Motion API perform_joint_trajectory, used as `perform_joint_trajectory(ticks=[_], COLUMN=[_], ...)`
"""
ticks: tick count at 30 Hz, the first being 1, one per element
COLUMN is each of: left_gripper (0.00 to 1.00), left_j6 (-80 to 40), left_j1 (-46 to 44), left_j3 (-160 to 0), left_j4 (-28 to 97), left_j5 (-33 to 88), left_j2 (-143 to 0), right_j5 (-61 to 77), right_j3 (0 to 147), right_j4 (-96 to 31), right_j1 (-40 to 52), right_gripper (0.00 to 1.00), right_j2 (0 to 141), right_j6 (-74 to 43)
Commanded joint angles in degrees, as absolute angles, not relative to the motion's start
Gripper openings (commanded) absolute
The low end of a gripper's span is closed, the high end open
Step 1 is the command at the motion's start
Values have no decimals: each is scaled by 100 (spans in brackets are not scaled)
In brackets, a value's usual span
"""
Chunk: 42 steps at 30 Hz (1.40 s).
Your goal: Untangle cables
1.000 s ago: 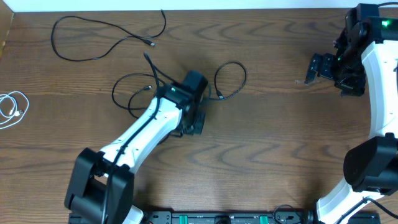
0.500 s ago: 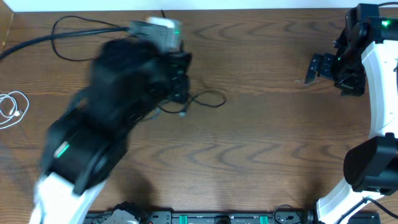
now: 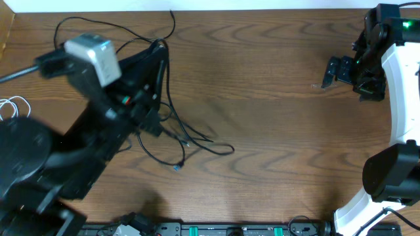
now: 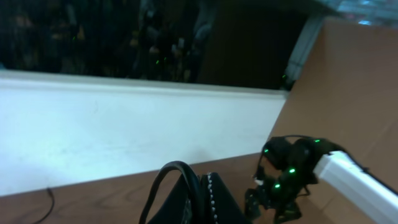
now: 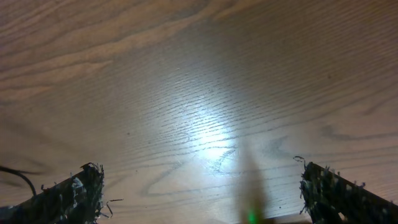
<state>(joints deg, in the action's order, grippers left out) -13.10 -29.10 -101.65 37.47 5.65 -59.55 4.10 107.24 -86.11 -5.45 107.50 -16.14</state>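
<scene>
Wood-grain tabletop (image 3: 275, 131) now carries only the trailing strands of the black cable (image 3: 172, 124). A second ago it lay looped at the middle. Now your left pincer (image 4: 200, 186), clamped shut on it, has hoisted it up and leftward. The second black cable (image 3: 173, 23) and white cable (image 3: 13, 103) haven't moved. Your right pincer (image 3: 333, 71) stays wide open, holding nothing.

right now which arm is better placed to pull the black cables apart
Left: the left gripper has jaws shut on a black cable, raised off the table. The right gripper hangs open far from it.
</scene>
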Motion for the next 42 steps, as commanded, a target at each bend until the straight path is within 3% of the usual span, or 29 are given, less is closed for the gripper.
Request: perform_joint_trajectory(ticks=[1, 11, 19, 25, 30, 35, 42], left_gripper=[8, 7, 8, 8, 8, 8, 7], left_j6=[-1258, -814, -1420, -2130, -2915, -2952, -2639], left_j1=[-2921, -2569, -860, 897, 2294, 2917, 3026], left_j3=[-10149, -10149, -10149, -10149, -10149, -10149, -10149], left_j4=[3833, 4477, 4762, 5181, 5708, 5787, 5269], left_j5=[-200, -3269, -3245, -2762, -1479, -543, 414], left_j2=[-6130, -6508, -6536, -6759, -7240, -7721, -8447], right_j5=[401, 401, 401, 401, 401, 401, 401], right_j3=[10779, 10779, 10779, 10779, 10779, 10779, 10779], right_j4=[-8615, -8615, -8615, -8615, -8615, -8615, -8613], right_j1=[-526, -526, -526, -526, -526, -526, -526], right_gripper=[99, 99, 99, 99, 99, 99, 99], right_j2=[10639, 10639, 10639, 10639, 10639, 10639, 10639], right_j6=[-1691, -1691, -1691, -1691, -1691, -1691, -1691])
